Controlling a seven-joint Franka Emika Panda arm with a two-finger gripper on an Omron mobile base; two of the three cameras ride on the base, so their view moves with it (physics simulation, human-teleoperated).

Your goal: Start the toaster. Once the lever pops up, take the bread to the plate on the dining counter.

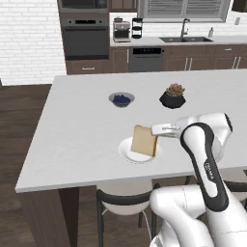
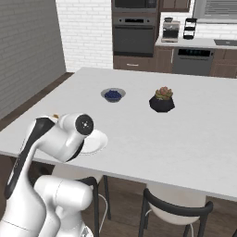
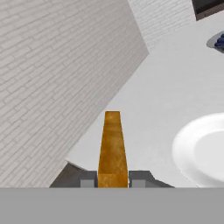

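Observation:
The bread [image 1: 144, 141], a tan slice with a brown crust, hangs upright off to the side of the white plate [image 1: 126, 150] on the dining counter [image 1: 82, 130]. My gripper [image 1: 157, 130] reaches in from the right and is shut on the slice's upper right edge. In the hand view the bread [image 3: 112, 144] stands edge-on between my fingertips [image 3: 140, 179], gripper [image 3: 113, 180], with the plate [image 3: 197, 153] to its right. In the right base view my arm covers part of the plate [image 2: 96, 141]. The toaster is out of view.
A small blue-filled bowl [image 1: 121, 99] and a succulent in a black pot [image 1: 172, 96] stand farther back on the counter. Chairs [image 1: 123, 202] [image 2: 176, 208] are tucked under its near edge. The oven wall and sink worktop lie beyond.

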